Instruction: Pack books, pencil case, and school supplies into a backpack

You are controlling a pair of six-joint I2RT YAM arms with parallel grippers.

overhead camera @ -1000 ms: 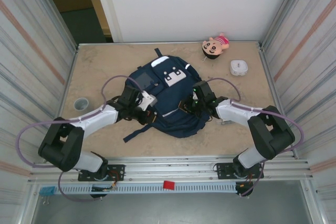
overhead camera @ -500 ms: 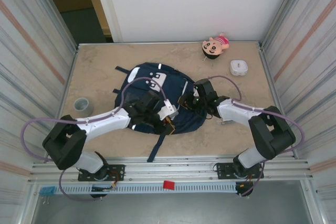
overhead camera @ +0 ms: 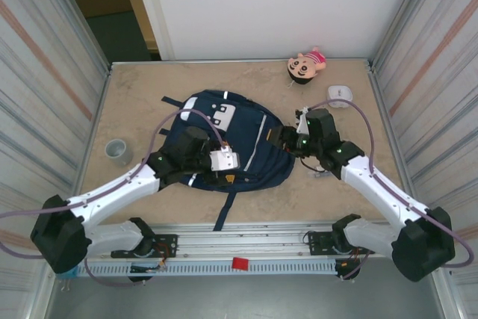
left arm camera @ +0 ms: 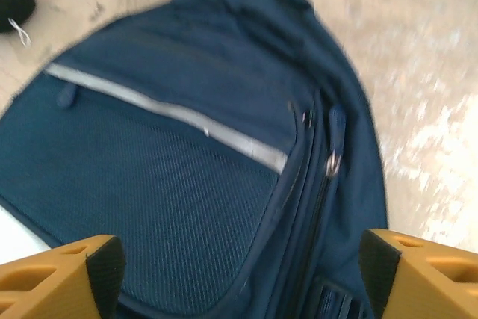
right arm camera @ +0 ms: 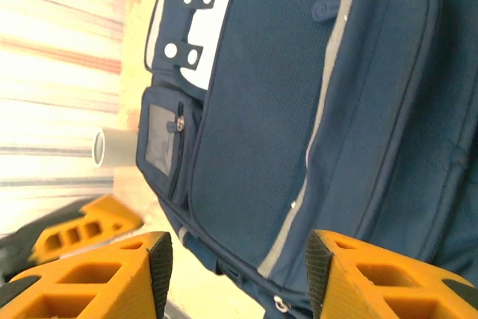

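Backpack lies flat mid-bench. Left gripper is over its 6 o'clock part, jaws spread wide, holding nothing. Right gripper is at its 3 o'clock edge, jaws apart, empty. Pink doll sits at 1 o'clock, white box at 2 behind the right arm, grey cup at 9.

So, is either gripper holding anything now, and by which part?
Nothing is held. The left gripper and the right gripper both stand open by the backpack, gripping no part of it.

A high rear camera looks down over the whole beige marbled surface, while both wrist cameras closely face the navy blue fabric backpack.
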